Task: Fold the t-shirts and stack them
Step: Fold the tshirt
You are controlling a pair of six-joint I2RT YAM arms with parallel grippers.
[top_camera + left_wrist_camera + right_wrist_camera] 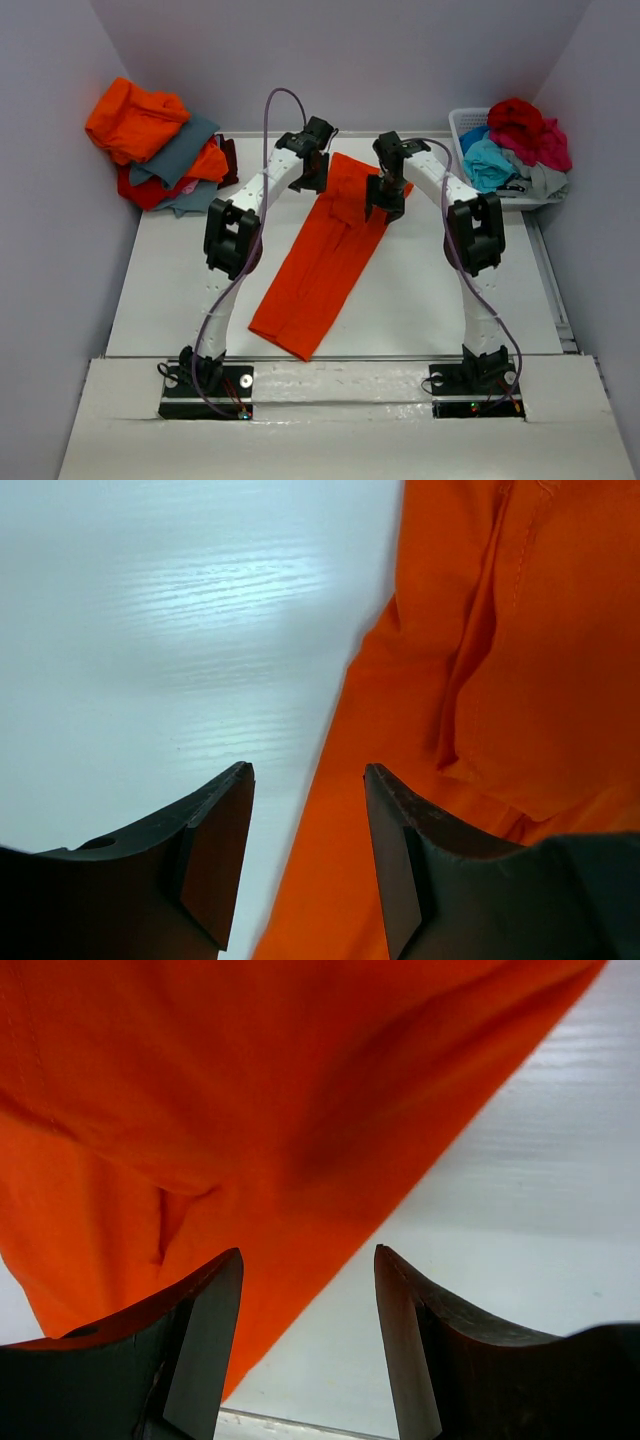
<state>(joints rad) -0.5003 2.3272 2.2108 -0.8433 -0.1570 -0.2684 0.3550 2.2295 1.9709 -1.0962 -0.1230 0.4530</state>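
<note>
**White desk, one shirt half-folded, plenty left**

Grey walls box in a white desk [170, 290]. An orange t-shirt [310, 280] lies mid-desk as a long narrow strip, slanting from the far middle down toward the near edge. It looks folded lengthwise only, so the crosswise folds are not yet done.

The left end effector [308, 775] hangs open over the strip's left edge, with cloth under one jaw and bare desk under the other. The right end effector [308, 1255] is also open, over the strip's right edge. Neither is gripping anything.

A loose heap [160, 145] of orange, grey and red shirts sits at the far left corner. It looks rumpled rather than neatly stacked. The white basket [462, 122] at far right holds crumpled shirts [515, 140], turquoise, crimson and grey, which look unfolded. My guess is the task is early.

Hard to see:
- In the top view the strip's far end is partly covered by the right wrist.
- The number of shirts in the heap and the basket can't be counted.
- The wrist views show only cloth and desk.
</note>
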